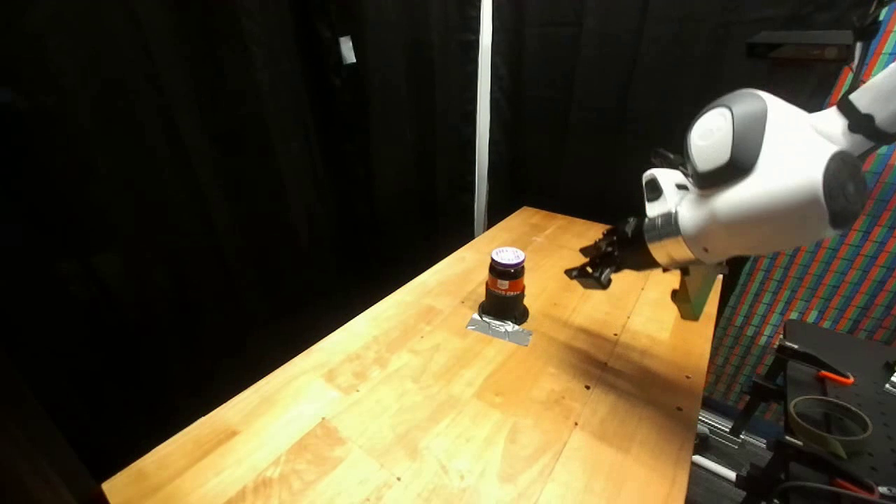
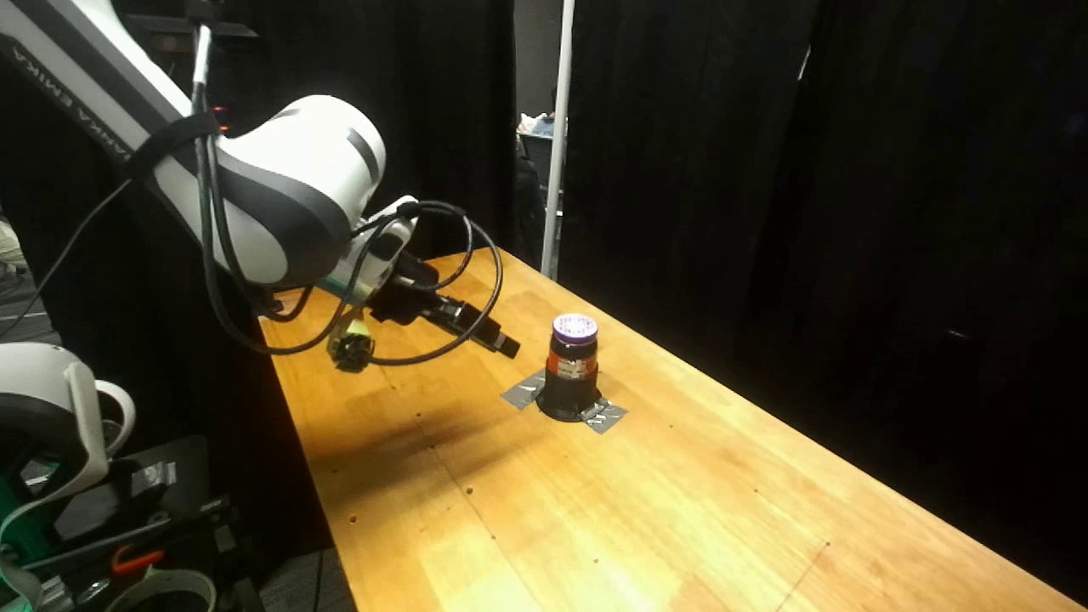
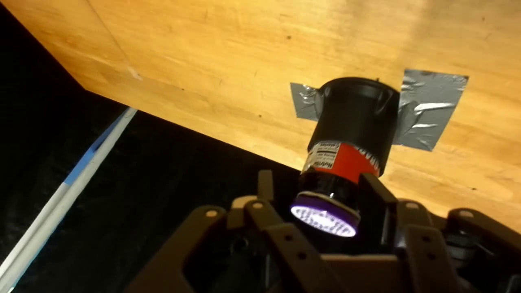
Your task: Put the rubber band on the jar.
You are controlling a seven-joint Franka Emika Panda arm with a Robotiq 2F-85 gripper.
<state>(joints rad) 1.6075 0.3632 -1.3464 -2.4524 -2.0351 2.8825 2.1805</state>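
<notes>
The jar (image 1: 506, 283) stands upright in a black holder (image 1: 501, 306) on the wooden table in both exterior views. It is dark with an orange-red label and a purple-rimmed white lid (image 2: 575, 328). In the wrist view the jar (image 3: 346, 162) appears lid-down between my fingers. A thin pale line runs under the lid's rim there; I cannot tell whether it is a rubber band. No rubber band shows clearly elsewhere. My gripper (image 1: 579, 262) is open, tilted downward, beside the jar and apart from it. It also shows in an exterior view (image 2: 507, 346) with nothing visible between its fingers.
Silver tape (image 3: 431, 110) fixes the holder to the table (image 1: 420, 392). Black cable loops (image 2: 497, 280) hang around the wrist. A yellow-green part (image 1: 695, 290) hangs below the wrist. A white pole (image 1: 484, 119) and black curtains stand behind the table. A cart with a tape roll (image 1: 829, 423) stands beside it.
</notes>
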